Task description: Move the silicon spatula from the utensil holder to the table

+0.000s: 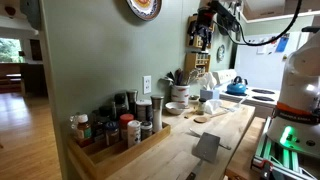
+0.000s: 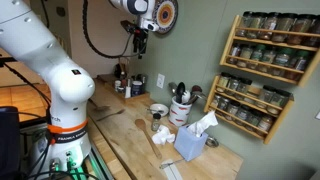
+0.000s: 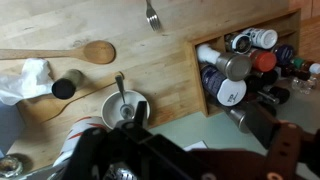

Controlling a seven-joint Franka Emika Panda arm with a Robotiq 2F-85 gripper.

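Observation:
The utensil holder (image 1: 178, 92) is a pale crock by the wall on the wooden table (image 1: 180, 140). It also shows in an exterior view (image 2: 181, 110) with dark handles sticking out of its top. I cannot pick out the silicon spatula among them. My gripper (image 2: 137, 48) hangs high above the table (image 2: 118, 112) near the wall, well away from the holder. It also shows in an exterior view (image 1: 204, 32). In the wrist view the gripper (image 3: 150, 140) is a dark blur over the table (image 3: 150, 60). It is open and holds nothing.
A spice tray (image 3: 250, 60) stands by the wall and fills the foreground of an exterior view (image 1: 110, 135). A wooden spoon (image 3: 60, 53), a fork (image 3: 152, 15) and a bowl with a spoon (image 3: 112, 100) lie below. A tissue box (image 2: 192, 143) and a flat grey piece (image 1: 207, 147) sit on the table.

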